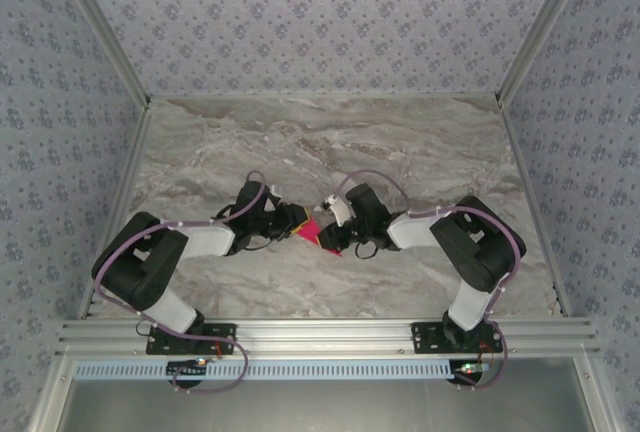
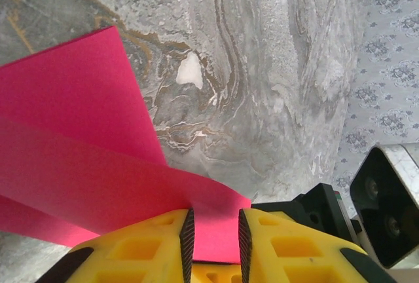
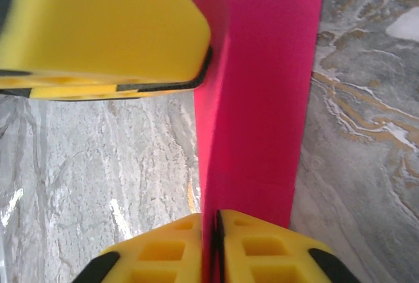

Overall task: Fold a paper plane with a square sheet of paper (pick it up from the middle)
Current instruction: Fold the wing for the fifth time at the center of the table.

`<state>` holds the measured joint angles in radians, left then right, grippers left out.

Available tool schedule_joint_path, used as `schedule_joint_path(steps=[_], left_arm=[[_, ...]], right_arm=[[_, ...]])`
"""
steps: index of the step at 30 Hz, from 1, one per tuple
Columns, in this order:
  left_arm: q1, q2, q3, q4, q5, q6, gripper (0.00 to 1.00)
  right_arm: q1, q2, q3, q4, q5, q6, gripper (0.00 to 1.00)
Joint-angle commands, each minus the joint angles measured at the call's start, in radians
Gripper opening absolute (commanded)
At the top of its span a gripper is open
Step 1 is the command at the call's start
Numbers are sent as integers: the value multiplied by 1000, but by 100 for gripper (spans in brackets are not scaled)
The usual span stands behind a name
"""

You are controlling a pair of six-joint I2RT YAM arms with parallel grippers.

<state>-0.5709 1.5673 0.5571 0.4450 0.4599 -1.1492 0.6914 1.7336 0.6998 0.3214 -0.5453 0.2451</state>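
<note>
The square sheet of paper (image 1: 312, 231) is bright magenta and folded, and it hangs between my two grippers above the middle of the marble table. My right gripper (image 3: 216, 216) is shut on it, its pads pinching the lower edge of a long upright pink strip (image 3: 262, 99). In the left wrist view the paper (image 2: 78, 132) shows as two overlapping flaps. One flap runs down across the gap of my left gripper (image 2: 216, 214), whose jaws stand apart. A yellow finger of the left gripper (image 3: 98, 21) touches the fold from the left. Both grippers, left (image 1: 296, 221) and right (image 1: 328, 236), meet at the paper.
The grey marble tabletop (image 1: 330, 142) stretches behind and to both sides. Patterned walls (image 1: 320, 12) close it in at the back and sides. Part of the right wrist (image 2: 386, 204) sits close at the left wrist view's lower right.
</note>
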Motion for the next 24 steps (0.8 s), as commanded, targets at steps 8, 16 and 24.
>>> schedule_joint_path(steps=[8,16,24], left_arm=[[-5,-111,-41,3,6,51,27],[-39,-133,-94,34,-5,51,27],[-46,-88,-87,50,-10,54,26]], right_arm=[[-3,53,53,-19,-84,71,6],[-8,101,66,-19,-124,116,5],[-16,124,84,-47,-148,122,6]])
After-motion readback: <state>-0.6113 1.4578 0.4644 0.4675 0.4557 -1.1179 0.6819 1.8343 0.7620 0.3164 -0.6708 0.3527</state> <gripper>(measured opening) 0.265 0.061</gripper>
